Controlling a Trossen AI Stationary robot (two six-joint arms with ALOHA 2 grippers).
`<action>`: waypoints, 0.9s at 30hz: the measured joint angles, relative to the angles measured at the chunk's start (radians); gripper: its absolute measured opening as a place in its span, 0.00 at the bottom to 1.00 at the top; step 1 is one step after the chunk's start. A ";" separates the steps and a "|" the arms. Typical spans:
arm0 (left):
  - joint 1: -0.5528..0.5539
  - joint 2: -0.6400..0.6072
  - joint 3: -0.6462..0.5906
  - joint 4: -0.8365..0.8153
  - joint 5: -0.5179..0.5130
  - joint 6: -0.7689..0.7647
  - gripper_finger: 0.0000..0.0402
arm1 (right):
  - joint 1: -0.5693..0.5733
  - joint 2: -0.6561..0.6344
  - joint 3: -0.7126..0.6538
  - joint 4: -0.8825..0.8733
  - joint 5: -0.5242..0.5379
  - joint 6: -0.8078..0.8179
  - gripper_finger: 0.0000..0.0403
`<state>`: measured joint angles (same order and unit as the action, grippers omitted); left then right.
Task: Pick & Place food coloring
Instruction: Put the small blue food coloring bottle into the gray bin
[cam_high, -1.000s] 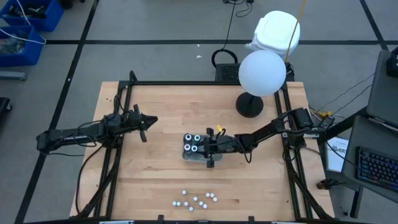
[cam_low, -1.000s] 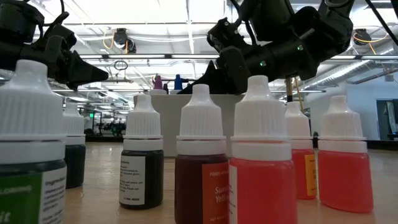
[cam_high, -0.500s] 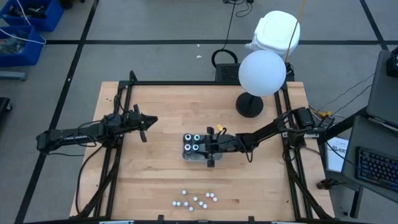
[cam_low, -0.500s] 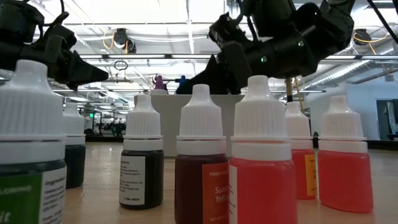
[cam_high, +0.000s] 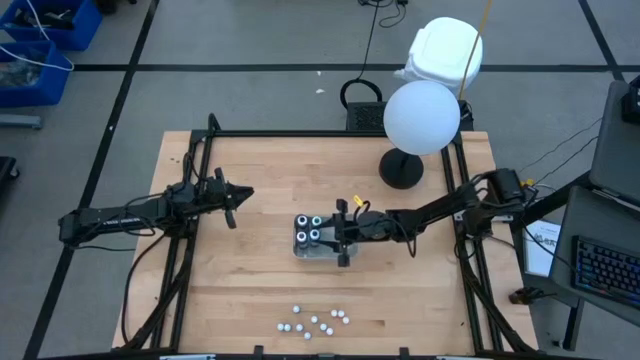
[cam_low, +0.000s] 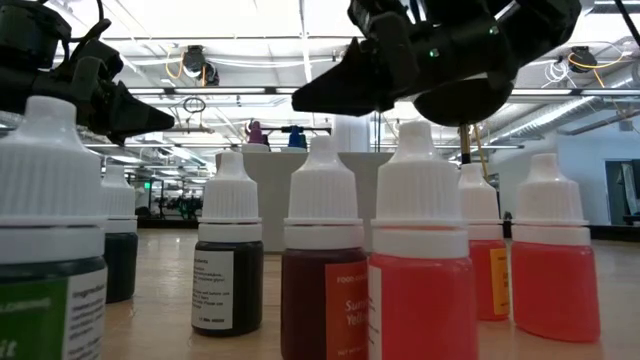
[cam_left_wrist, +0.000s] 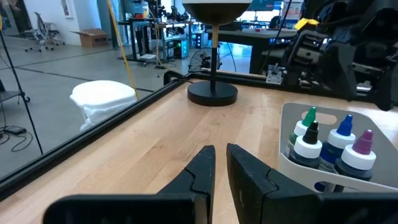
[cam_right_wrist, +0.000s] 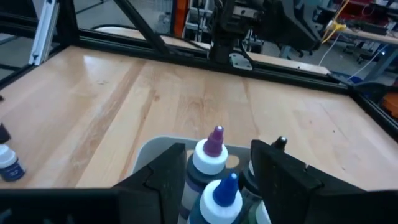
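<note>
A clear tray (cam_high: 300, 250) lies at the table's middle with several food coloring bottles (cam_high: 309, 230) standing upright in it. The wrist views show their coloured tips: purple (cam_right_wrist: 215, 152), blue (cam_right_wrist: 225, 190), green (cam_left_wrist: 307, 121) and black (cam_left_wrist: 309, 142). My right gripper (cam_high: 335, 236) hovers open over the tray's right part. Its fingers (cam_right_wrist: 169, 171) stand on either side of the purple-tipped and blue-tipped bottles and touch neither. My left gripper (cam_high: 240, 195) waits shut at the table's left, level and pointing toward the tray, with nothing between its fingers (cam_left_wrist: 205, 168).
Several loose bottles (cam_high: 315, 320) with white caps stand near the table's front edge; they fill the low view's foreground (cam_low: 420, 250). A lamp with a white globe (cam_high: 421, 117) and black base (cam_high: 401, 170) stands at the far right. Black rails (cam_high: 200, 150) frame the table.
My right gripper has risen above the tray, staying over its right part. The bottles in the tray have kept their places. My left arm has kept still.
</note>
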<state>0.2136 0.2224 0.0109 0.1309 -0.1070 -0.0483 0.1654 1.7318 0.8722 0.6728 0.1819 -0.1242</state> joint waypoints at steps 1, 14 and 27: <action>0.000 0.000 0.000 0.000 0.000 0.000 0.12 | 0.000 -0.005 0.000 -0.009 0.000 -0.001 0.39; 0.000 0.000 0.000 0.000 0.000 0.000 0.12 | 0.000 -0.077 0.000 -0.126 -0.018 -0.021 0.03; 0.000 0.000 0.000 -0.014 0.011 -0.029 0.12 | 0.000 -0.628 -0.226 -0.311 -0.056 0.050 0.00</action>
<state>0.2134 0.2226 0.0109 0.1170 -0.0965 -0.0770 0.1654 1.1043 0.6465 0.3616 0.1263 -0.0738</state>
